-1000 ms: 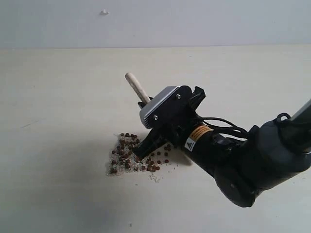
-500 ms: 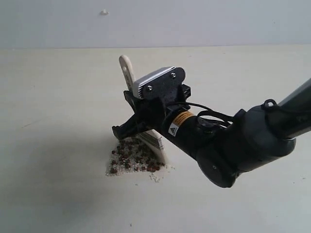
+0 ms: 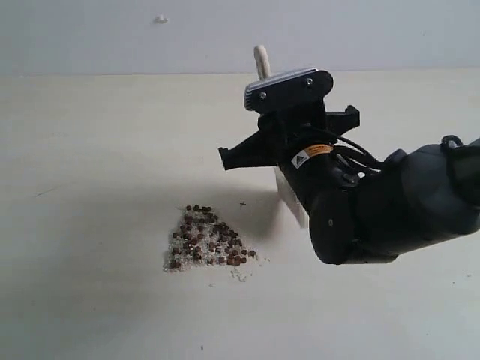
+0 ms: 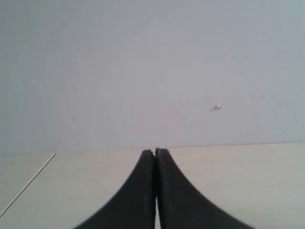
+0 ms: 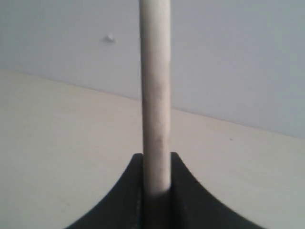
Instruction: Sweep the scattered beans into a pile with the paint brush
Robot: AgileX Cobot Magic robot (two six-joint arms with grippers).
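A: Backdrop?
B: Plain pale grey-blue wall (image 3: 225,37). One small white speck (image 3: 160,19) on it.
A: Below?
B: Cream matte surface (image 3: 90,150), meeting the wall along a straight edge. Thin dark seam (image 4: 28,181) toward one side. Light soft, even.
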